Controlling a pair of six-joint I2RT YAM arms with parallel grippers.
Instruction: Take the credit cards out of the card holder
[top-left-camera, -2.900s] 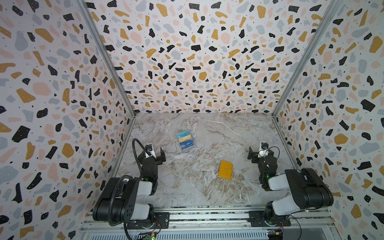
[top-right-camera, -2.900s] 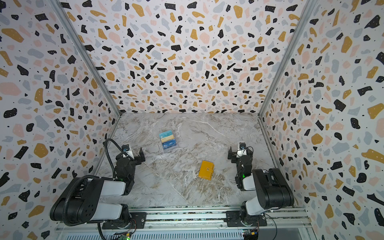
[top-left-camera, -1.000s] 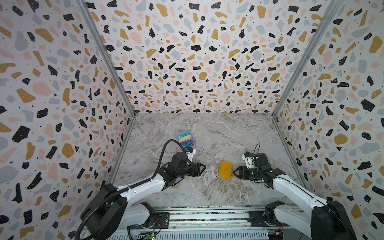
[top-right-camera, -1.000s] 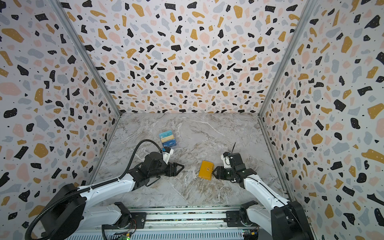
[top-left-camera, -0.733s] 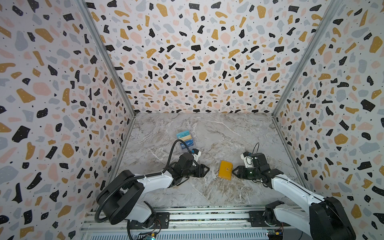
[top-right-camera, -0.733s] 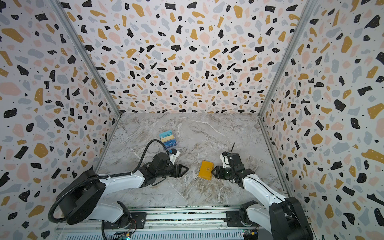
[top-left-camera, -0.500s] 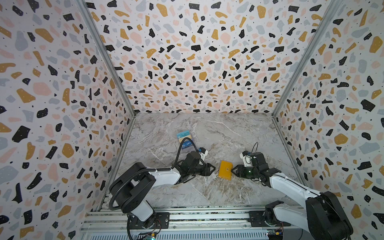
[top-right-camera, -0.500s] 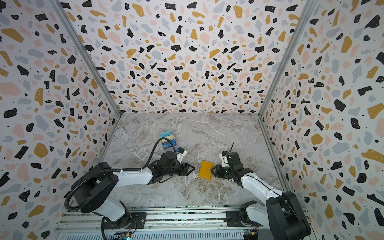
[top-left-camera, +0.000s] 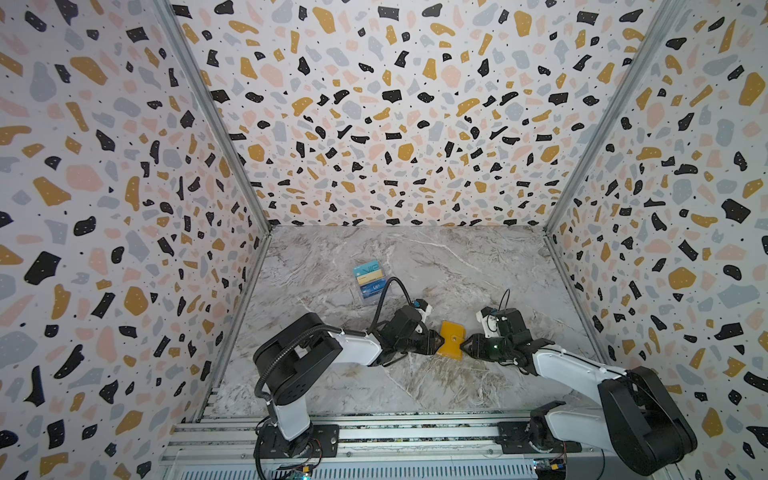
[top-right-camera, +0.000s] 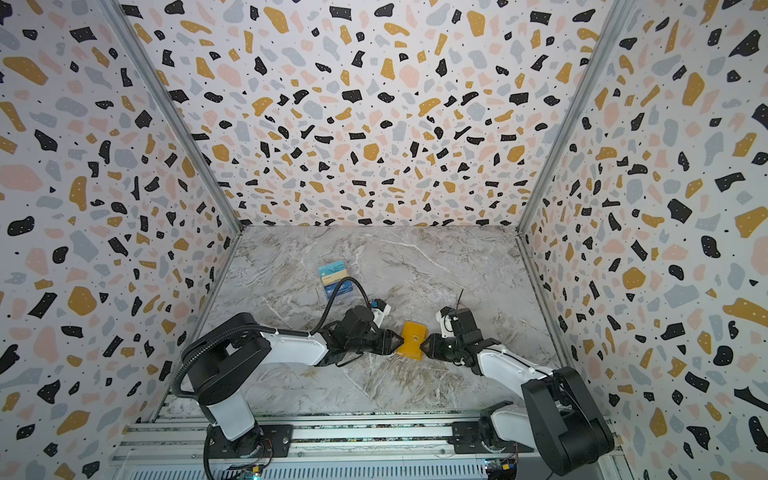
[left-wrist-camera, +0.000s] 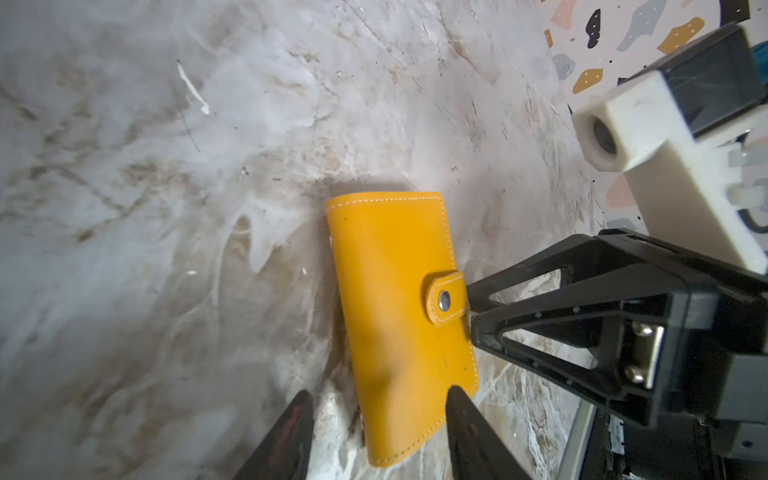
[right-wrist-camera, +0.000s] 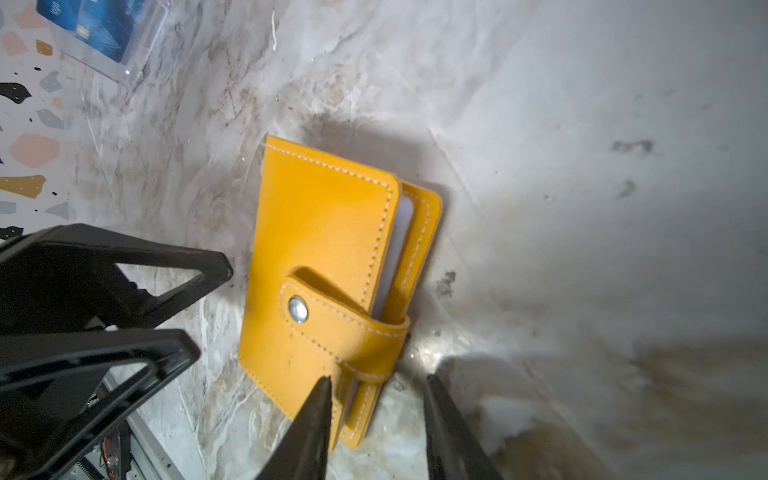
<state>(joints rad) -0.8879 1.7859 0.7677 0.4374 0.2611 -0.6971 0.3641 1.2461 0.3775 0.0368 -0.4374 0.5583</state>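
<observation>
Card holder (top-left-camera: 451, 338) flat on table (top-left-camera: 415, 386), near centre, snapped shut; credit cards hidden inside. Likely light, soft, flexing, prone to slide. Left gripper (top-left-camera: 439, 343) at left edge, right gripper (top-left-camera: 464, 344) at snap tab (right-wrist-camera: 332, 320) side; both jaws part-open, nothing clamped. Pin body, peel tab.

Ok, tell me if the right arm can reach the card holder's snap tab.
Probably yes: the right gripper, jaws open, is at the edge of the card holder beside the snap tab, nothing between; left gripper at the opposite edge.

White-and-black jointed arms (top-left-camera: 357, 349), looping black cable (top-left-camera: 392, 279), white camera housings (left-wrist-camera: 665, 178)
</observation>
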